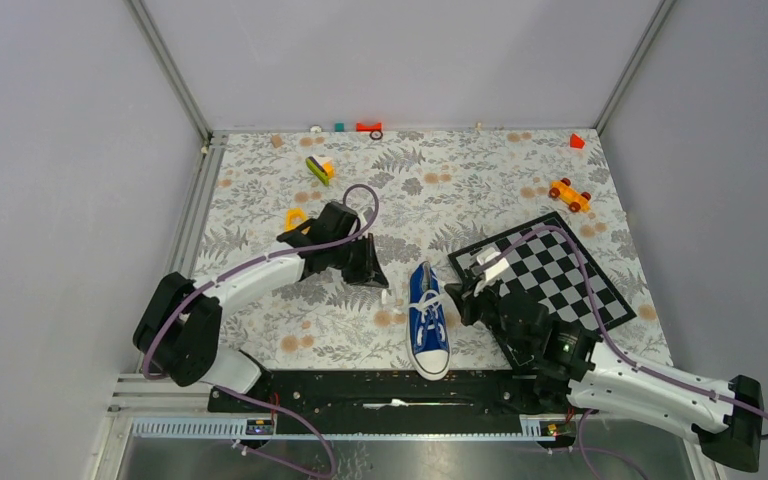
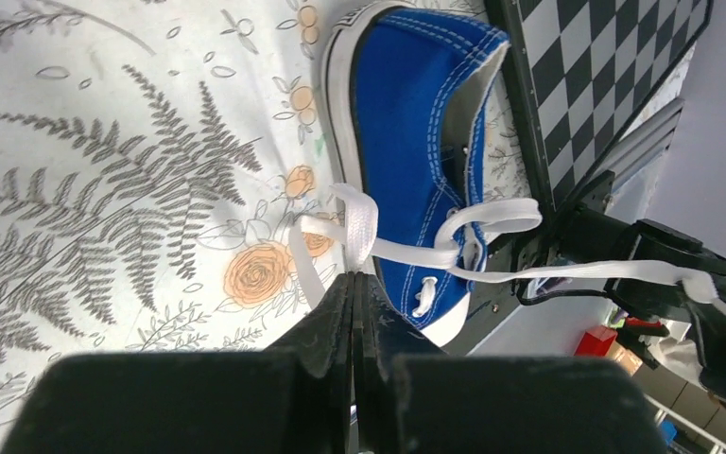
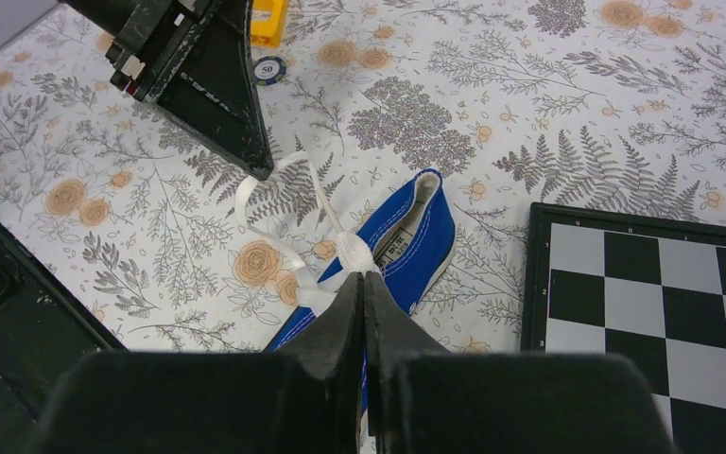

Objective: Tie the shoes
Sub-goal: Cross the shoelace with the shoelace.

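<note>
Shoe (image 1: 429,325) lay on table (image 1: 480,190) between the arms, long axis near-to-far, toe toward the bases | left jaws just left of it, right jaws just right, closer than the left | left jaws clenched on one lace (image 2: 359,227) end | right jaws clenched on the other end, strands crossing over the shoe

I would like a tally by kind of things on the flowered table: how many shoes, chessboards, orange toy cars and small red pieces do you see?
blue sneaker: 1
chessboard: 1
orange toy car: 1
small red pieces: 2
Total: 5
</note>
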Controlling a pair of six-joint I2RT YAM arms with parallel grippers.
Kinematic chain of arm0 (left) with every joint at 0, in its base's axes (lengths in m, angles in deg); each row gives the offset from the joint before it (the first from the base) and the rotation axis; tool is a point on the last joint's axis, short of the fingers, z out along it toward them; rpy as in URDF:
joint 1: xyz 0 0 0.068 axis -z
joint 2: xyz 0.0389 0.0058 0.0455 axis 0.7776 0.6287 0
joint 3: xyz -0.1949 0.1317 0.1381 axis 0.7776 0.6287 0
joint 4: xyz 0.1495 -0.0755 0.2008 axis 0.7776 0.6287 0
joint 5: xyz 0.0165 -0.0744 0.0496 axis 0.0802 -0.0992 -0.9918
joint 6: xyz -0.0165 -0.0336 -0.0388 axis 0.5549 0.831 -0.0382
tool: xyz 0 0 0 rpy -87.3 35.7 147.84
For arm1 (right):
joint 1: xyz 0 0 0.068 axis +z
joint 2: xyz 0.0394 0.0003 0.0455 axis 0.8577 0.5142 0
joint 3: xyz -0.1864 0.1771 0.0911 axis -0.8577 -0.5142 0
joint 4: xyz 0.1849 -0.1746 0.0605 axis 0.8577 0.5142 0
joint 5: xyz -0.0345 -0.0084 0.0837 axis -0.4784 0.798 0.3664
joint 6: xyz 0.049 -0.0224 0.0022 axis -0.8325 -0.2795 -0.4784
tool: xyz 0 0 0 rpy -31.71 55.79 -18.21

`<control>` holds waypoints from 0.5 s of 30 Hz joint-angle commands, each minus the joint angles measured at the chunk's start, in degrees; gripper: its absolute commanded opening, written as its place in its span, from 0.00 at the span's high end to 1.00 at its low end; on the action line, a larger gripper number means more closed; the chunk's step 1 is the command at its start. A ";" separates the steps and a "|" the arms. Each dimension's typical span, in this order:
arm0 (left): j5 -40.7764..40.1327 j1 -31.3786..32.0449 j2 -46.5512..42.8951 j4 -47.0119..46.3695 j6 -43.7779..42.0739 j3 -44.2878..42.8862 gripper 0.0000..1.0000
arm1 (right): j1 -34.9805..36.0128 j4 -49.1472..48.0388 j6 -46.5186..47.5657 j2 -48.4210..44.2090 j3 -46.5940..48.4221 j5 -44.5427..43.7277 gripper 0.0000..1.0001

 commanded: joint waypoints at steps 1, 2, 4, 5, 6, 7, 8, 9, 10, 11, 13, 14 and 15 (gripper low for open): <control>-4.80 -0.22 -3.83 -3.08 1.40 3.29 1.00 | 0.07 3.02 -2.68 -2.71 -0.71 -1.92 1.00; -5.00 -0.22 -4.15 -3.37 1.71 3.85 1.00 | 0.08 3.67 -3.01 -3.24 -0.86 -1.91 1.00; -5.06 -0.22 -4.62 -4.18 2.24 4.69 1.00 | 0.10 4.00 -3.34 -4.23 -1.62 -2.22 1.00; -5.28 -0.22 -4.61 -4.15 2.28 4.77 1.00 | 0.12 4.11 -3.43 -4.64 -1.97 -2.64 1.00; -5.64 -0.22 -4.42 -3.85 2.24 4.79 1.00 | 0.07 4.25 -3.61 -4.80 -2.29 -3.15 1.00; -5.95 -0.24 -4.16 -3.51 1.97 4.71 1.00 | 0.06 4.43 -3.78 -4.83 -2.55 -3.63 1.00; -6.12 -0.22 -3.94 -3.39 1.63 4.67 1.00 | 0.06 4.48 -3.93 -4.77 -3.01 -3.93 1.00; -6.32 -0.19 -3.94 -3.43 1.42 4.76 1.00 | 0.12 4.48 -4.20 -4.63 -3.39 -4.33 1.00; -6.47 -0.11 -4.14 -3.61 1.27 4.97 1.00 | 0.13 4.53 -4.67 -4.47 -3.77 -4.75 1.00; -6.83 -0.01 -4.85 -3.89 1.05 5.23 1.00 | 0.06 4.49 -5.12 -4.48 -4.26 -5.37 1.00; -7.68 0.21 -5.95 -3.86 0.53 5.48 1.00 | 0.07 4.53 -6.33 -4.69 -5.08 -7.08 1.00; -7.76 0.22 -6.26 -3.77 0.33 5.49 1.00 | 0.06 4.41 -6.52 -4.67 -5.34 -7.56 1.00; -7.82 0.23 -6.34 -3.61 0.13 5.38 1.00 | 0.06 4.56 -6.62 -4.54 -5.46 -7.99 1.00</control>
